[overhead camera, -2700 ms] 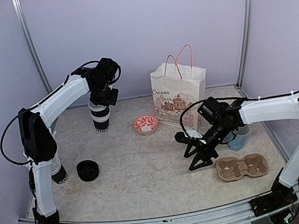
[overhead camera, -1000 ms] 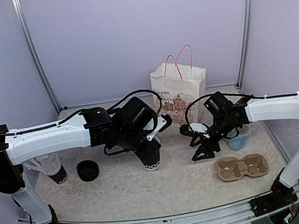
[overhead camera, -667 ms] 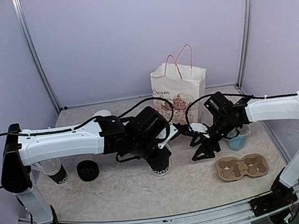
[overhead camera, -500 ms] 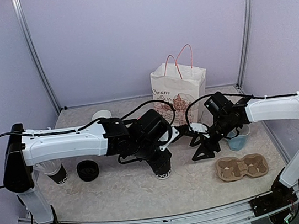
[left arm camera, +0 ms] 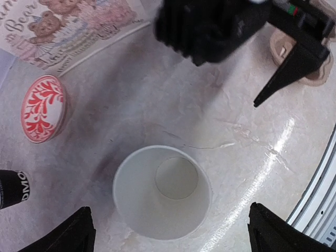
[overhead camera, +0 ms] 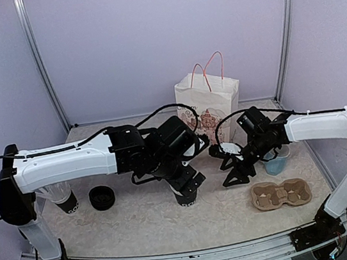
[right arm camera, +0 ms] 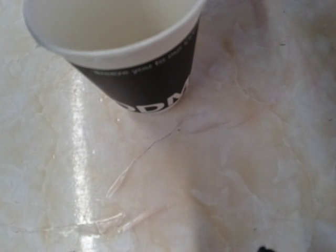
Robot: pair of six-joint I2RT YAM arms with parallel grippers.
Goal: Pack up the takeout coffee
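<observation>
The left pincer is released, fingers spread wide. The lidless paper cup stands upright between them, touching neither.

Seen from above, the left tool hides all but the base of the paper cup, while the left wrist view's edge cuts off most of a second cup.

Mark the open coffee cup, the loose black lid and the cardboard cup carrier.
open coffee cup [left arm camera: 167, 188], left wrist view, on its white inside, at the bottom.
loose black lid [overhead camera: 101, 197], top external view, on its centre.
cardboard cup carrier [overhead camera: 281, 194], top external view, on the narrow part between its two wells.
</observation>
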